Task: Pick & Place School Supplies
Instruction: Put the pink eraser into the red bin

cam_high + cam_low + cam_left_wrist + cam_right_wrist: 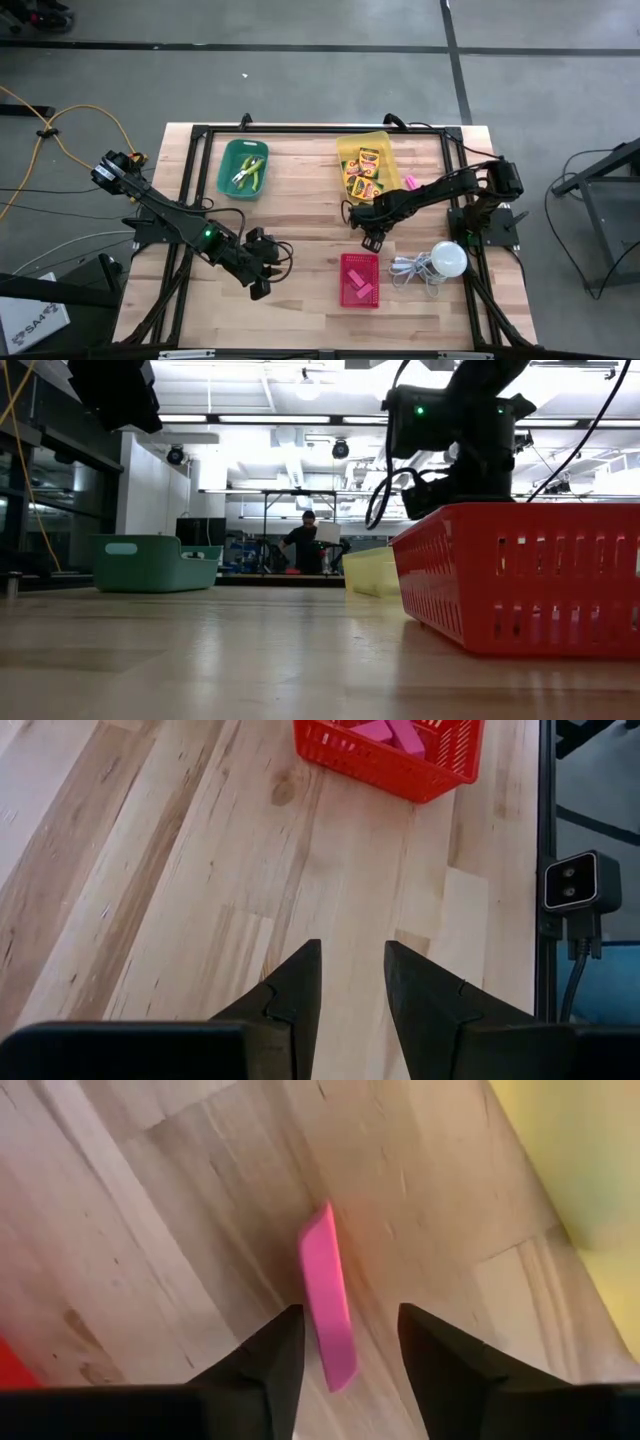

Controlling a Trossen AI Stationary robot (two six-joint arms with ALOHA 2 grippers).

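- Wooden planks make up the surface [300, 220], seen from above on a grey floor. A green bin [243, 168] sits far left, a yellow bin [367, 166] of crayon boxes [363, 172] at the back, right of center, and a red basket [360, 279] near the middle holding pink erasers [362, 287]. Another pink piece [409, 183] lies just right of the yellow bin. A white bulb [448, 259] with coiled cord rests right of the basket.
- From above, the left tool [262, 287] hovers near-left of the basket; the right tool [372, 239] sits between yellow bin and basket.
- At table height, the red basket [520, 575] fills the right foreground, the yellow bin [370, 572] and green bin [155, 563] stand behind, and a person [305, 545] stands far off in the room.
- Left wrist camera: the left tool [352, 982] has its fingers parted over bare wood, empty, pointing toward the basket [390, 755].
- Right wrist camera: the right tool [350, 1345] is spread apart, and a pink eraser [329, 1295] lies on the wood between its fingers [275, 1355], not squeezed.
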